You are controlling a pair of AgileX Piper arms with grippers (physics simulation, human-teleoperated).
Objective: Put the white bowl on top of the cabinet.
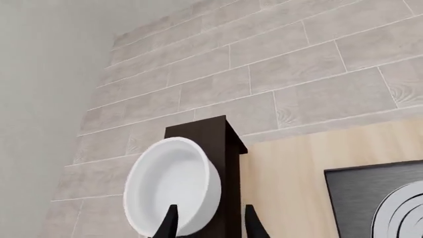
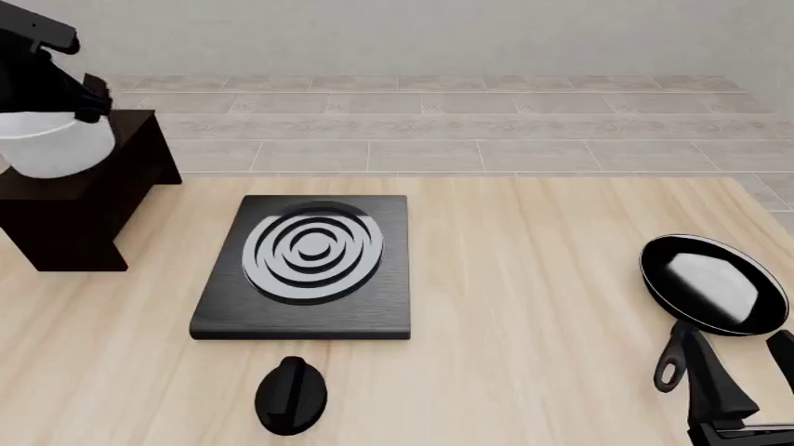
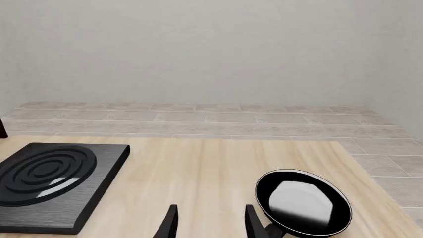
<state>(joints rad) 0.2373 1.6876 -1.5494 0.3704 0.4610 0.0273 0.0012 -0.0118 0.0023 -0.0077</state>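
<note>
Pale wooden desk: at its far left edge, left end effector is open, the white bowl resting on the cabinet (right end effector parted, idle).

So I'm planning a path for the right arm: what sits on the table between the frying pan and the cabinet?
In the front view, the stove slab lies between the frying pan and the cabinet; the rest is bare wood. A black knob sits nearer the camera, off that line.
</note>
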